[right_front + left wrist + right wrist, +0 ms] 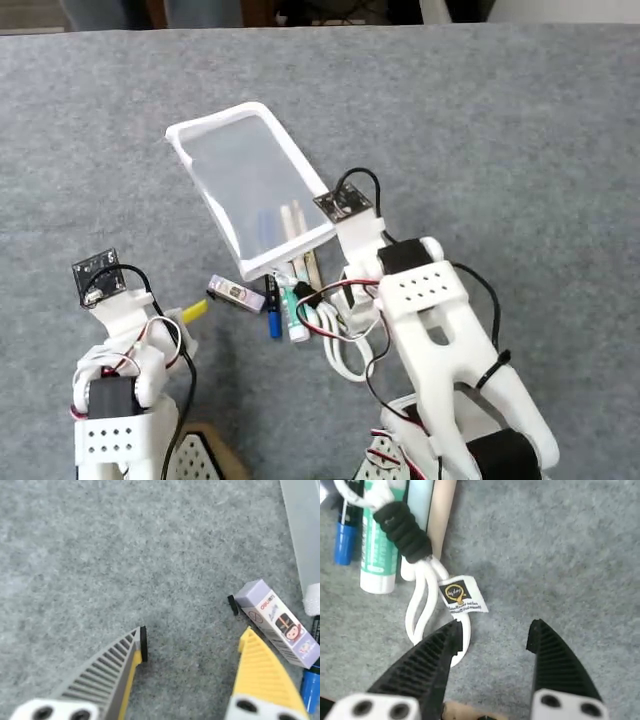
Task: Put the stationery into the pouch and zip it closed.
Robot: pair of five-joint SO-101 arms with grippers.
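The left gripper [195, 640], jaws spread, is the nearer tool: the eraser [277, 622] lies just outside one jaw, long axis slanting across its tip.

Grey, fuzzy felt-like cloth [520, 120] covers the table surface.

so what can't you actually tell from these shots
- Pouch zip slider: high view, too small to find, or under the right arm.
- Pens inside the pouch: high view, blurred by its frosted wall.
- Green tube: right wrist view, its top end cut off by the frame edge.
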